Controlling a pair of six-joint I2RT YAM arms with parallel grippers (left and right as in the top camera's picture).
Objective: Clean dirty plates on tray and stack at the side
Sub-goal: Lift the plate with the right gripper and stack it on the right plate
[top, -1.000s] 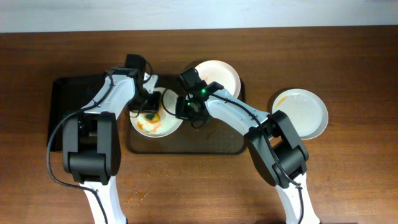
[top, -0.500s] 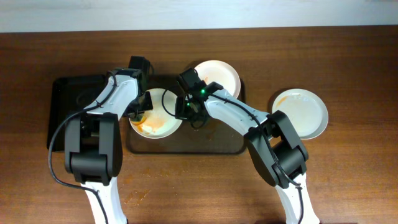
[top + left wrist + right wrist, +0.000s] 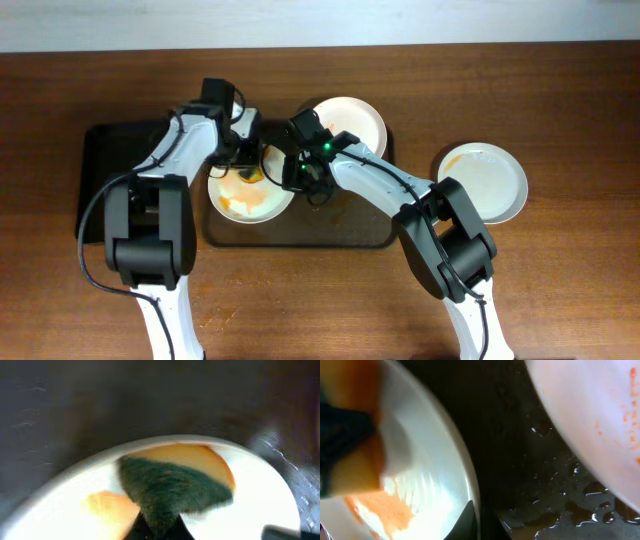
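Note:
A white plate (image 3: 252, 200) smeared with orange sauce lies at the left of the dark-brown tray (image 3: 300, 230). My left gripper (image 3: 243, 165) is shut on a yellow-and-green sponge (image 3: 175, 485) pressed on this plate's far part (image 3: 260, 495). My right gripper (image 3: 297, 178) is shut on the plate's right rim (image 3: 472, 505), one finger inside and one outside. The sponge also shows in the right wrist view (image 3: 355, 467). A second plate (image 3: 350, 122) with faint red specks lies at the tray's far edge. A third plate (image 3: 483, 182) lies on the table to the right.
A smaller black tray (image 3: 110, 170) lies left of the brown tray, under my left arm. The brown tray's floor between the plates is wet (image 3: 545, 490). The left arm reaches over the tray's left part, the right arm over its right half.
My left gripper has swept the sponge leftward over the plate, then back up toward its far right part. The right gripper has kept its hold on the rim.

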